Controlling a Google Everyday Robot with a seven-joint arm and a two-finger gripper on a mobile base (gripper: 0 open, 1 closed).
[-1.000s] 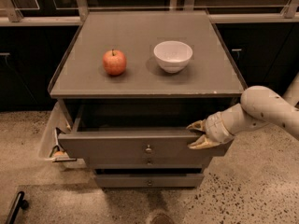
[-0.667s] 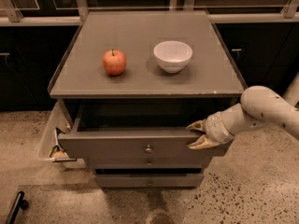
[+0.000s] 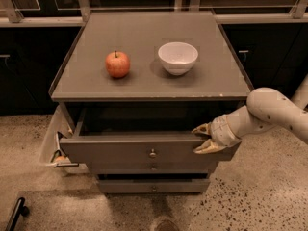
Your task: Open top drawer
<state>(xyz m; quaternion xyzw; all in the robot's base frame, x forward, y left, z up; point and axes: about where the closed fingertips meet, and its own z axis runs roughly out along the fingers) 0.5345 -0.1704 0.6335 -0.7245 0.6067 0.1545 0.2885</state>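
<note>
Straightaway, from the camera view, note the end effector [image 3: 198, 140] at the right end of the top drawer [image 3: 120, 150], carried on a pale, rounded, smooth-shelled arm [image 3: 269, 112] that reaches in from the right edge. Spread apart rather than pressed together: one tan, pointed fingertip [image 3: 202, 128] up at the top edge of the front panel, the other lower against the panel's face, with that end of the panel lying between them. Cannot tell whether clamped on it or merely touching. As for the drawer, pulled partway out from under the desk [image 3: 144, 28] toward the camera, front panel facing the viewer. Long axis running left to right, roughly parallel to the desk's front edge. Flat, matte grey panel with a small round metal knob [image 3: 152, 153] at its centre and a dark, shadowed box interior behind. Directly beneath, two narrower, shorter grey fronts stacked one under the other, the middle drawer [image 3: 120, 168] and the bottom drawer [image 3: 125, 186], each with a similar knob. Up on the flat grey desk top, a round red-orange apple [image 3: 117, 64] with a short stem to the left, and a smooth white bowl [image 3: 178, 57] upright to the right, near each other but apart. Underfoot, a speckled, stone-like floor [image 3: 269, 196].
</note>
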